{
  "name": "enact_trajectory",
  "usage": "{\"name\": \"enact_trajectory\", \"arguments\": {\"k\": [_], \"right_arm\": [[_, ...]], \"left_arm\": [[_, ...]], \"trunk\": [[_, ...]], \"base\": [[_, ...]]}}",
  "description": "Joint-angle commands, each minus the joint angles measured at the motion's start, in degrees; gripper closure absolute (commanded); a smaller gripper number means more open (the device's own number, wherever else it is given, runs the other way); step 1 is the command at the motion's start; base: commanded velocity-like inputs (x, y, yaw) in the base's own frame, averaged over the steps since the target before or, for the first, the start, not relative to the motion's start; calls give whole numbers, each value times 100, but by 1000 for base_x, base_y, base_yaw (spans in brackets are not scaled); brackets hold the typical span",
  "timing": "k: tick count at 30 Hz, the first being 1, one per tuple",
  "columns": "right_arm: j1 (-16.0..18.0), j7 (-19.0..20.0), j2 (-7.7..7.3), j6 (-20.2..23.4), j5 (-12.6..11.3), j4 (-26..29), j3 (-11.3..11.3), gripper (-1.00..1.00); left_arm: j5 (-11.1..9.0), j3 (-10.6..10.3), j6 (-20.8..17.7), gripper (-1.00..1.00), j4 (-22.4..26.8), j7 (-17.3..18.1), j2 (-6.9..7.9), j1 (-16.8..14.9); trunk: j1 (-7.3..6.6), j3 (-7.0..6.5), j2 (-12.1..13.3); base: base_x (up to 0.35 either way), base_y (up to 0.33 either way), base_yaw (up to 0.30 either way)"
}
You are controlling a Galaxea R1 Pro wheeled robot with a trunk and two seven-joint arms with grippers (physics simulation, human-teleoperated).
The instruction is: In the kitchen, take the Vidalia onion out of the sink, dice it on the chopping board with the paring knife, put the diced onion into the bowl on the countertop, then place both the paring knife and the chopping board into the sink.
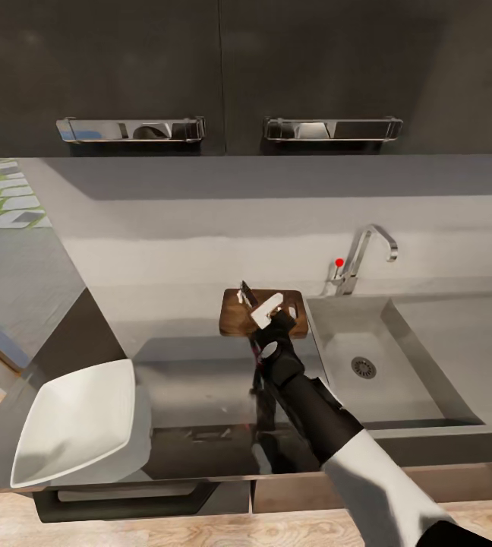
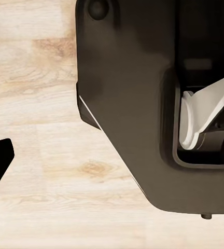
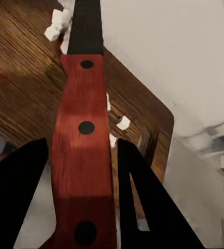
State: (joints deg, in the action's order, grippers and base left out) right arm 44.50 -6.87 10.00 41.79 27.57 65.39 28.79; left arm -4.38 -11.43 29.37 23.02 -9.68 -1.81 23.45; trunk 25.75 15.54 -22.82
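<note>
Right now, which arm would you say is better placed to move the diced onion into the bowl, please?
Left, probably: the right gripper is shut on the paring knife over the chopping board, and the bowl sits on the robot's left.

Kitchen: steel sink (image 1: 421, 357), chrome tap (image 1: 367, 254), black cabinets (image 1: 223, 76).
</note>
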Motion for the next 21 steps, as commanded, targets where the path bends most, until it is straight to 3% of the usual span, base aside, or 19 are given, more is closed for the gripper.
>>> {"name": "enact_trajectory", "arguments": {"k": [1,3,7,9,11,13,15,16,21], "right_arm": [[6,-28,0,31,-203,110,-163,100],[6,-27,0,26,-688,358,-781,100],[6,105,-11,12,-1150,614,-1579,100],[6,446,-209,7,-1207,640,-1718,100],[6,1114,-404,1,-1223,668,-1791,100],[6,1573,-481,-3,-1220,734,-2036,100],[6,1704,-497,3,-1219,755,-2425,100],[6,1719,-499,3,-1219,758,-2503,100],[6,1724,-497,5,-1219,765,-2646,100]], "left_arm": [[-45,-48,8,-100,9,-40,5,1],[-45,-47,14,-100,9,-39,5,1],[-45,-46,16,-100,9,-39,5,1],[-45,-48,16,-100,9,-35,5,1],[-45,-47,16,-100,9,-38,5,1],[-45,-46,16,-100,9,-39,5,1],[-45,-46,16,-100,9,-39,5,1],[-45,-48,15,-100,9,-40,5,1],[-45,-47,4,-100,9,-42,-36,1]], "trunk": [[4,10,-10],[4,10,-10],[4,10,-10],[4,10,-10],[4,10,-10],[4,10,-10],[4,10,-10],[4,10,-10],[4,10,-10]], "base": [[0,0,0],[0,0,0],[0,0,0],[0,0,0],[0,0,0],[0,0,0],[0,0,0],[0,-32,0],[0,-245,0]]}}
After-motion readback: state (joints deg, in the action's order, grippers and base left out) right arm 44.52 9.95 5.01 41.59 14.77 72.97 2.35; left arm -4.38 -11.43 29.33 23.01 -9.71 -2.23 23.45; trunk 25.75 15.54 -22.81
